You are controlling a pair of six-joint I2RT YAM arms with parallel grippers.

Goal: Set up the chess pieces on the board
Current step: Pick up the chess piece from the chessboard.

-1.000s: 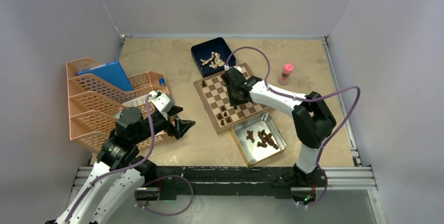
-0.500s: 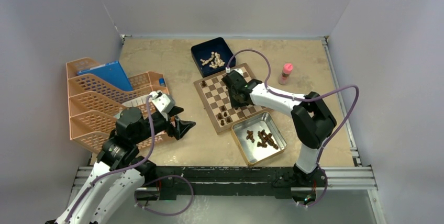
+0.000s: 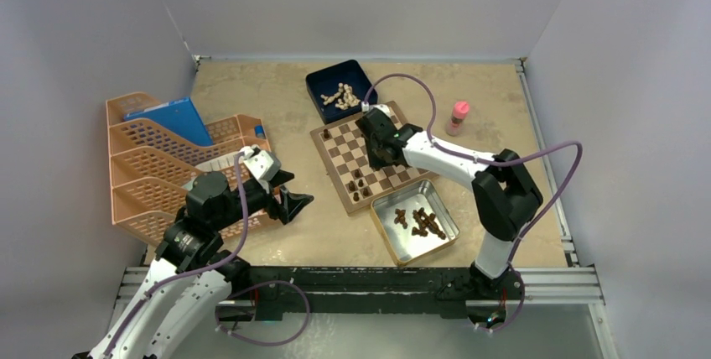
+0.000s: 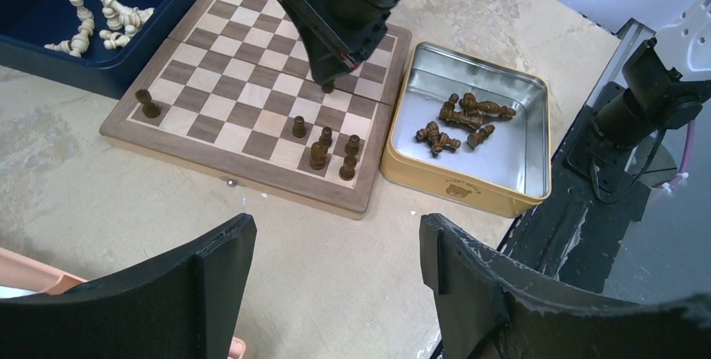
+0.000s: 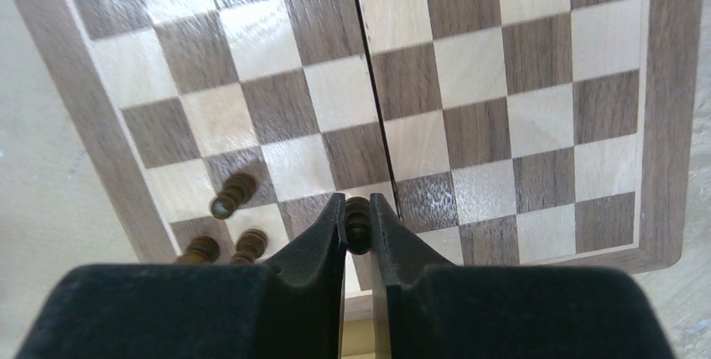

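The right gripper [image 5: 358, 202] has narrowed over the last second and now pinches one dark chess piece [image 5: 358, 233] on the board [image 5: 520, 91], beside its centre fold. The grip looks secured, ready for carrying. Others wait in the tin [image 4: 453, 187]. The left gripper [image 4: 335, 229] hangs wide and empty over the worktop [image 4: 126, 200].

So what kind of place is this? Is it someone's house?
Probably a robot test bench in a lab, not a house. Plain grey walls box in the table, two robot arms are bolted to a metal rail at its edge, and a chessboard and tin are set out.
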